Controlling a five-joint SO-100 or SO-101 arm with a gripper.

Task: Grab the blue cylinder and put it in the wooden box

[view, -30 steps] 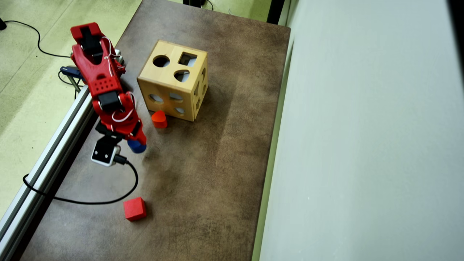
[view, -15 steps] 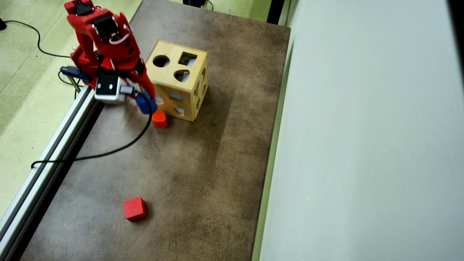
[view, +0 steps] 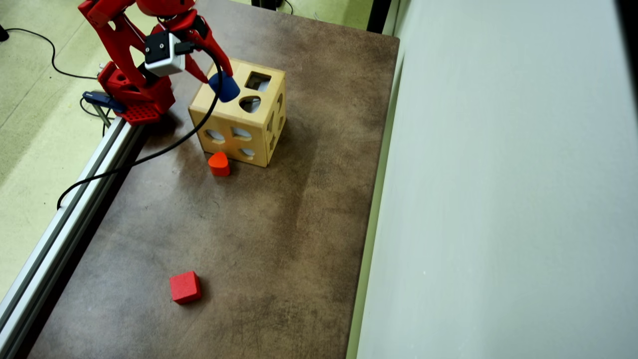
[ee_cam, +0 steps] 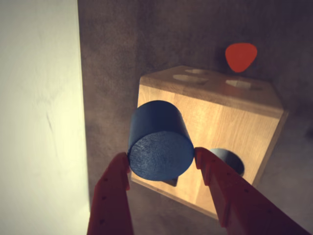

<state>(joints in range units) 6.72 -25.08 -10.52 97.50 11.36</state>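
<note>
The blue cylinder [ee_cam: 160, 142] hangs in the air, pinched at its sides between the two red fingers of my gripper [ee_cam: 162, 157], which is shut on it. In the overhead view the blue cylinder [view: 225, 87] is held by the gripper [view: 219, 80] over the top face of the wooden box [view: 234, 122], at the spot of the round hole near the box's left corner. In the wrist view the wooden box [ee_cam: 220, 127] lies directly under the cylinder, and a round hole shows just beside the right finger [ee_cam: 220, 186].
An orange-red rounded block [view: 219, 164] stands on the brown table [view: 279, 224] against the box's front face, also seen as the orange-red block [ee_cam: 241, 55] in the wrist view. A red cube [view: 185, 287] lies nearer the front. A black cable [view: 139, 158] trails over the metal rail [view: 65, 219] at the left.
The arm has lifted the blue cylinder from the table near the orange-red block and swung it up and back, from beside the box's front corner to above its top face.
</note>
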